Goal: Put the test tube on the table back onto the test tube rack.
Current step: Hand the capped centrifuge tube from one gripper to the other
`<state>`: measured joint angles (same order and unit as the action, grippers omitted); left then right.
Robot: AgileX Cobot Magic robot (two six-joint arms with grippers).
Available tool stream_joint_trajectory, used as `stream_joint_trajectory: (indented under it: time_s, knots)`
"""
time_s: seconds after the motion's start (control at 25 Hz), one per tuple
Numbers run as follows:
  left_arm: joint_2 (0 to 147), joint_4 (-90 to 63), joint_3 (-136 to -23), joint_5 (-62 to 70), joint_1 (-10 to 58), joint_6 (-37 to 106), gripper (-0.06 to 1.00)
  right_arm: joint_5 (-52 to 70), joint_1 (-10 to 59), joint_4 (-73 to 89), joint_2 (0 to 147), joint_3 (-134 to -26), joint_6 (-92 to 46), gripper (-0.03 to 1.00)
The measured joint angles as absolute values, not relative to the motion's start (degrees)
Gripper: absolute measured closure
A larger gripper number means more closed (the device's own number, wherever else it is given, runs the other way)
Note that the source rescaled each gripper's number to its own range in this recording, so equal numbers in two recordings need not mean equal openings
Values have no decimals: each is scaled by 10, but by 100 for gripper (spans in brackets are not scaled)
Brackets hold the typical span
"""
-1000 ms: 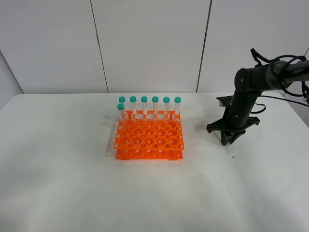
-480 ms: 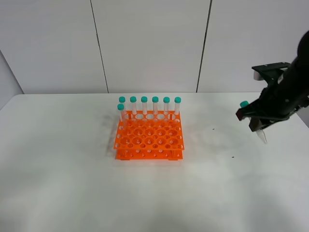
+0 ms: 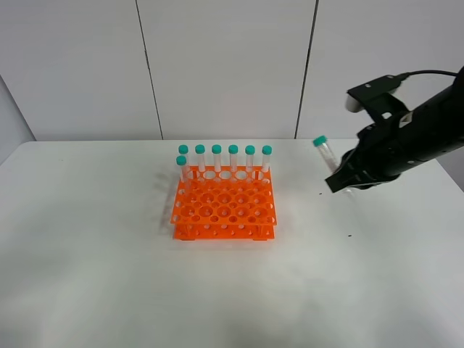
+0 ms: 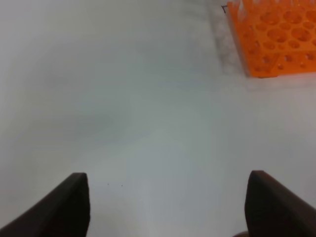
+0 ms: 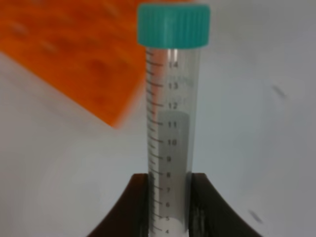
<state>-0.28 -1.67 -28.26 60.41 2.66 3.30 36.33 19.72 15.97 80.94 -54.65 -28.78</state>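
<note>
Right gripper (image 3: 339, 181) clamps the test tube (image 3: 323, 151) tilted, well apart from the test tube rack (image 3: 225, 206); you risk jamming its tip.

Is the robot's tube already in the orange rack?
No, the right gripper holds the tube in the air, apart from the rack.

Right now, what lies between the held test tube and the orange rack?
Nothing: the exterior high view shows only bare table between the test tube and the rack.
</note>
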Motion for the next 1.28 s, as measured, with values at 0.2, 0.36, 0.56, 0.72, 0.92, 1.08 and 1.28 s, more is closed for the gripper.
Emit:
stream_joint_trajectory:
  time_s: [0.2,0.36,0.56,0.72,0.92,1.08,1.28]
  knots:
    - [-3,-17,-283,604,27,33,-5,352,253,345,825,-547,-469,96]
    - [-3,-17,-283,604,27,33,-5,423,253,486,832,-547,-634,96]
    - [-3,-17,-283,604,27,33,-5,454,253,540,859,-547,-698,96]
    - [-3,-17,-283,604,27,33,-5,455,253,551,882,-547,-701,96]
    - [-3,-22,-286,598,27,4,-5,442,253,569,883,-547,-703,96]
    - [42,-26,-335,566,27,-4,-5,441,253,572,883,-547,-703,96]
    - [207,-68,-445,531,27,17,-5,425,253,574,883,-547,-703,96]
